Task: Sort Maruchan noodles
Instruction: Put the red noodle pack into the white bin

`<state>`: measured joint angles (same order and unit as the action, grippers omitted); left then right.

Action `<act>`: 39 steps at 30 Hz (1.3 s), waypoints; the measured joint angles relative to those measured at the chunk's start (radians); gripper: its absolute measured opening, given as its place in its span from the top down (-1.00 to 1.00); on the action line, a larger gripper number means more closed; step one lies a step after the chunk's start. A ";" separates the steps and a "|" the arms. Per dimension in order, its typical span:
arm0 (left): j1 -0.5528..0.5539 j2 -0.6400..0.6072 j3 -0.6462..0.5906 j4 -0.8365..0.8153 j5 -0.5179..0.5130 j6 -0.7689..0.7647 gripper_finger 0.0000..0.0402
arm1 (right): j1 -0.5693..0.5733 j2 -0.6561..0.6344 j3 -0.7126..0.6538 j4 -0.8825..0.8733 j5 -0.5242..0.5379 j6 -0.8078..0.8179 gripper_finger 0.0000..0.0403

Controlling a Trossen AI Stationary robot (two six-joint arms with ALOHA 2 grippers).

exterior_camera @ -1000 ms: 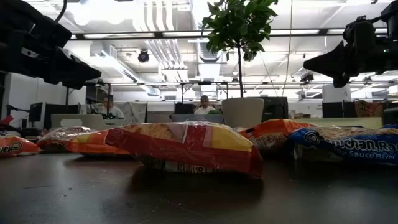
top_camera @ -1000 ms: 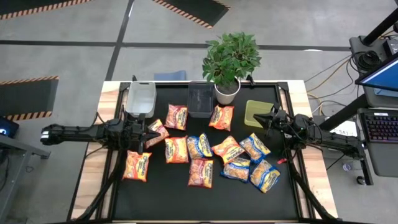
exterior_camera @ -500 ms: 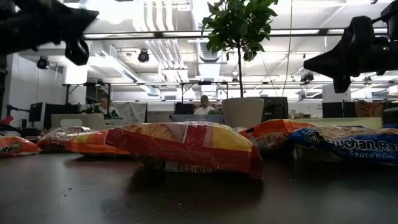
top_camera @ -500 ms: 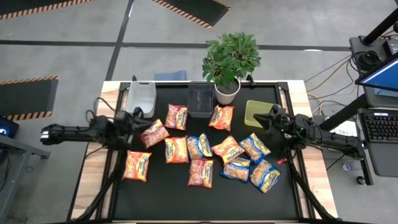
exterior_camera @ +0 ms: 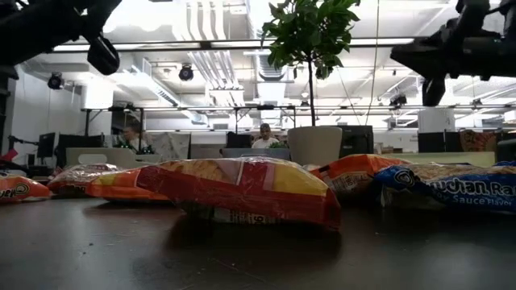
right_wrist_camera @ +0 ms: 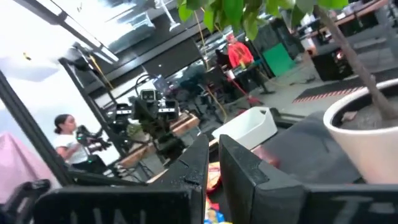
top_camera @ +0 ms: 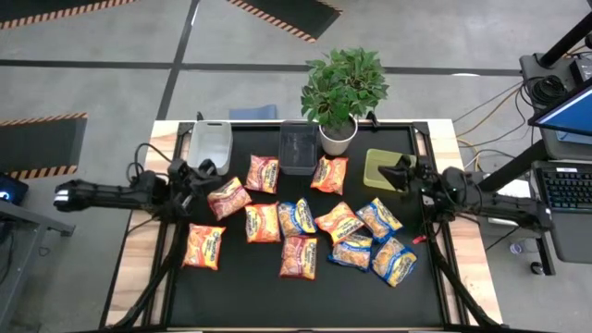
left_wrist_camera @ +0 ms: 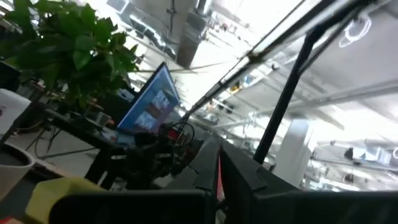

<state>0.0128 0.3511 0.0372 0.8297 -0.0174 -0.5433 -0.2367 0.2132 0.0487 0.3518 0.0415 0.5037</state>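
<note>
both my grippers are clenched on nothing. left gripper [top_camera: 205, 169] hangs by the grey bin [top_camera: 209, 142], and the nearest noodle packet [top_camera: 228, 197] lies just inboard of it, long axis diagonal. right gripper [top_camera: 400, 172] waits over the green bin [top_camera: 380, 166].

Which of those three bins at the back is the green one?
The green bin is the one on the right, beside the right gripper; the other two are grey and dark.

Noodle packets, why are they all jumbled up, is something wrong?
Nothing is broken or spilled. The noodle packets just lie loose at all angles on the black mat, some overlapping, while the three bins behind them look empty.
</note>
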 joint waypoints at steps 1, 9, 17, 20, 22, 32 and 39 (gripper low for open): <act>0.000 0.021 0.000 0.032 0.000 -0.001 1.00 | 0.000 0.027 0.013 0.005 0.014 -0.011 0.86; 0.000 0.162 0.042 0.125 -0.005 -0.007 1.00 | -0.002 0.192 0.140 0.002 0.120 -0.176 0.86; 0.001 0.310 0.218 0.044 -0.166 0.291 1.00 | -0.002 0.297 0.250 -0.003 0.119 -0.294 0.86; 0.001 0.364 0.306 -0.086 -0.153 0.359 1.00 | -0.002 0.326 0.284 -0.003 0.119 -0.350 0.86; 0.001 0.399 0.381 -0.214 -0.151 0.371 1.00 | -0.002 0.342 0.301 -0.003 0.118 -0.390 0.86; 0.000 0.574 0.774 -1.075 -0.149 0.309 1.00 | 0.006 0.386 0.307 0.161 0.113 -0.528 0.86; -0.006 0.644 0.849 -1.316 -0.071 0.282 1.00 | 0.012 0.393 0.291 0.209 0.068 -0.620 0.86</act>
<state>0.0063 0.9949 0.8863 -0.4866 -0.0886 -0.2618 -0.2249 0.6063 0.3393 0.5606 0.1090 -0.1167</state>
